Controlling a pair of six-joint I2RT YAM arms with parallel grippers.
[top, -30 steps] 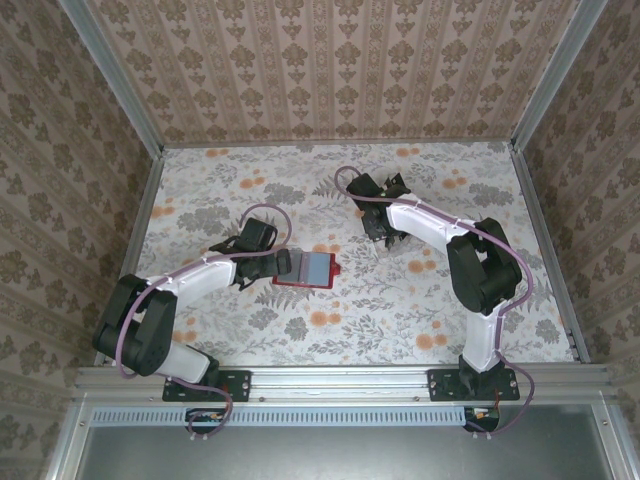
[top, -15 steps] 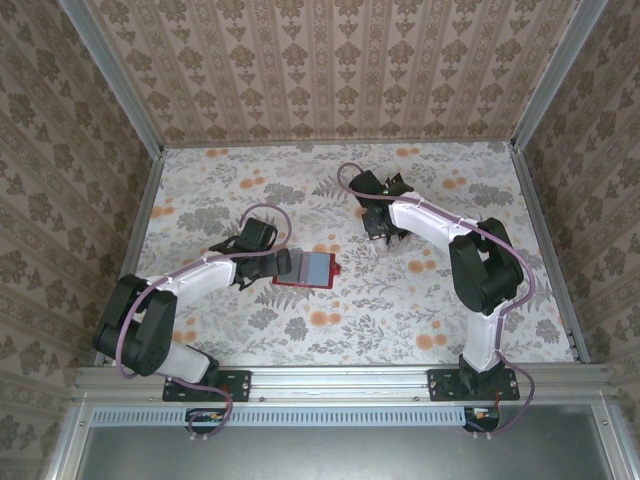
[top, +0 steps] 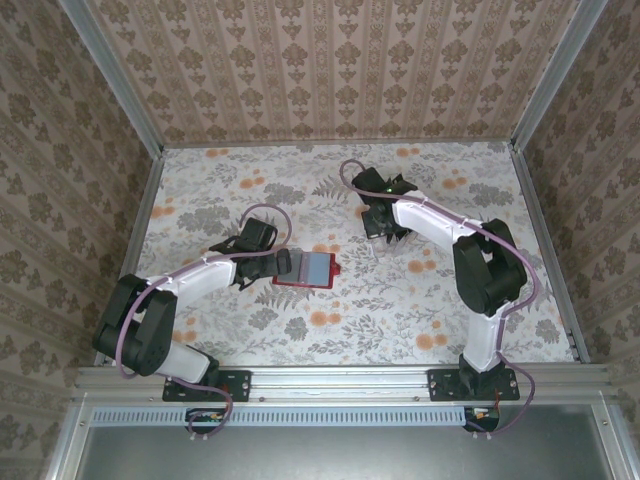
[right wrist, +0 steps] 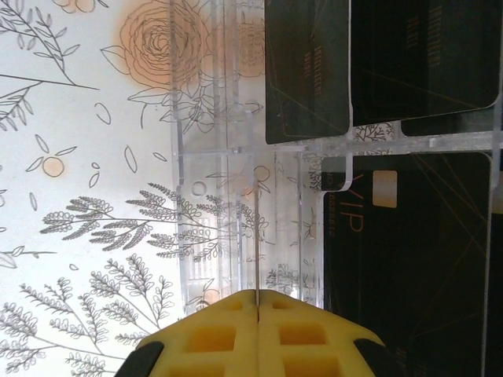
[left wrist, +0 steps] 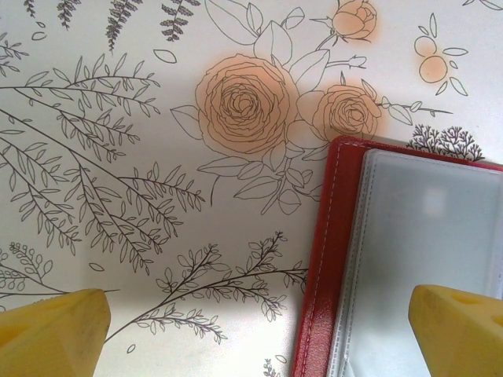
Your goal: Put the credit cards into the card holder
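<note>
Room first, from the top camera: the worktop (top: 250, 330) is boxed in by papered walls (top: 330, 70) on its left, far and right sides. I see wide bare cloth along the near edge, in the far left corner and down the right edge. The card holder (top: 308, 270) lies open and flat near the middle, a little toward the left. The left gripper (top: 283, 263) sits at its left edge, on an arm stretched low from the near left corner. The right arm folds at the elbow and reaches toward the far edge. The right gripper (top: 384, 228) points down over the clear rack (top: 397, 240), well apart from the holder. Against a second ago, the right wrist has shifted slightly toward the far edge, while the left arm and the holder sit where they were.

Left wrist camera: the jaws are spread wide with nothing between them. One of the yellow fingers (left wrist: 55, 330) is over bare cloth and the other over the holder's pale pocket. The holder's red border runs between them.

Right wrist camera: the yellow pads are pressed together. A thin edge rises from their seam, and I cannot tell whether it is a card or a rack wall. The credit cards (right wrist: 306, 71) show dark behind the rack's clear walls, to the right of the pads.
</note>
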